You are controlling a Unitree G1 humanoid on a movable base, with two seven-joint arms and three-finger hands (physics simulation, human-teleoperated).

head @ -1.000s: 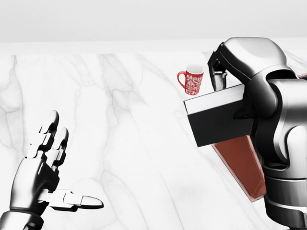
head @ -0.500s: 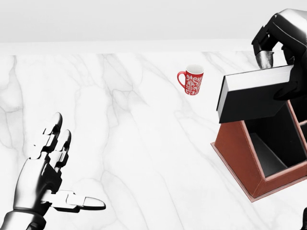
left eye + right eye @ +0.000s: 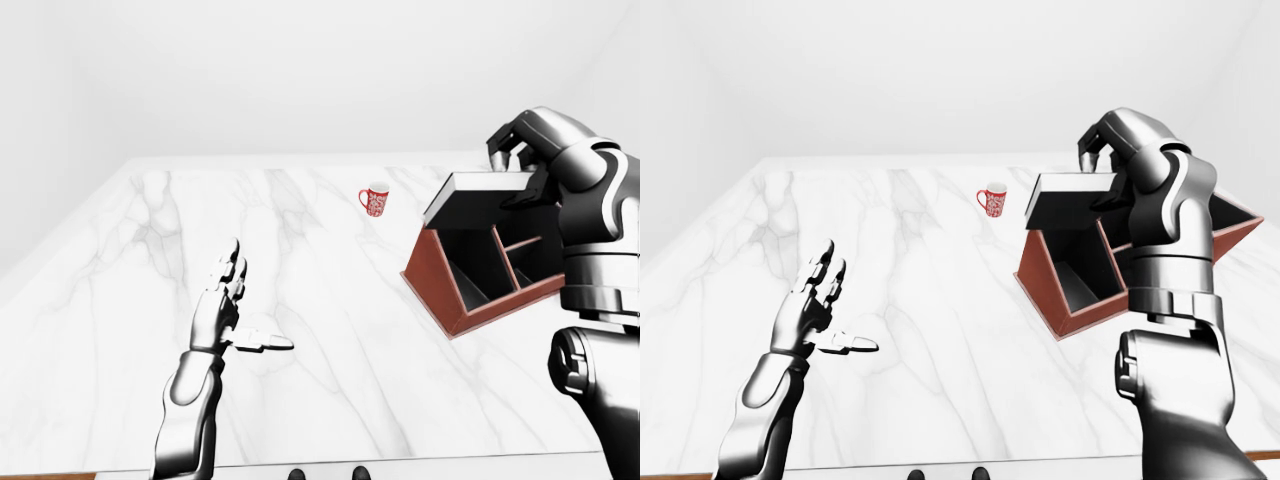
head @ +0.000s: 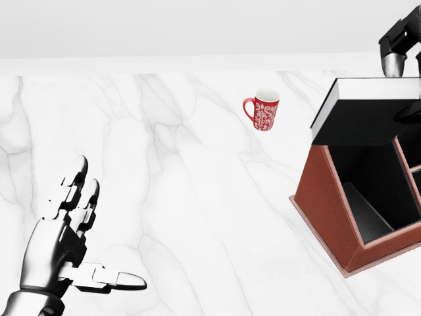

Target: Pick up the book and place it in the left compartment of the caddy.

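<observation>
right hand clamped on book, held upright, long axis crosswise, directly above caddy left compartment; left hand splayed, far off.

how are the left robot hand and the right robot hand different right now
The left robot hand is empty, fingers spread, low over the marble table. The right robot hand is raised, fingers closed on the black book above the red-brown caddy. Both are glossy metallic grey.
</observation>
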